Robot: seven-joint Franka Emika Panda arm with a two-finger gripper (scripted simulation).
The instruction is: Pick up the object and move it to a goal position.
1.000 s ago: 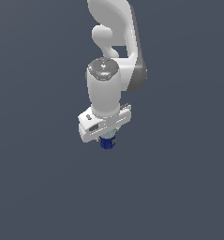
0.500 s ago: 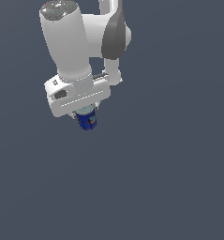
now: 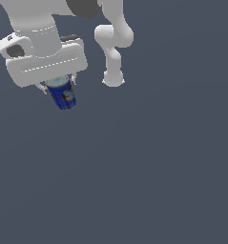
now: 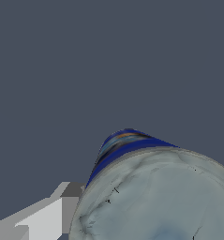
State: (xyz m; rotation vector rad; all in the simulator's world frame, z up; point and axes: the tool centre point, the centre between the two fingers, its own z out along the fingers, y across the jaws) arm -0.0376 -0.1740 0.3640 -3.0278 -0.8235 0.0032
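Now shifted toward the exterior view's left and upper edge versus a half-second ago, appearing larger. Gripper (image 3: pixel 58 87) clamped on dark-blue can (image 3: pixel 64 95), held aloft, tilted. Orange label patch (image 3: pixel 67 96) visible; no legible writing; pale lid (image 4: pixel 165 201).

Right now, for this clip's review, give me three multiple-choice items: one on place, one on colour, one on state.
1. Where is the can?
A. between the fingers of the tool
B. lying apart from the arm
C. not in view

2. What colour is the can's body?
A. red
B. dark blue
C. green

3. How does the can sit?
A. exactly upright
B. tilted
C. upside down, lid at the bottom

Answers: 1 A, the exterior view shows it under the white hand. 2 B, blue label with an orange patch. 3 B, its base leans towards the exterior view's right.
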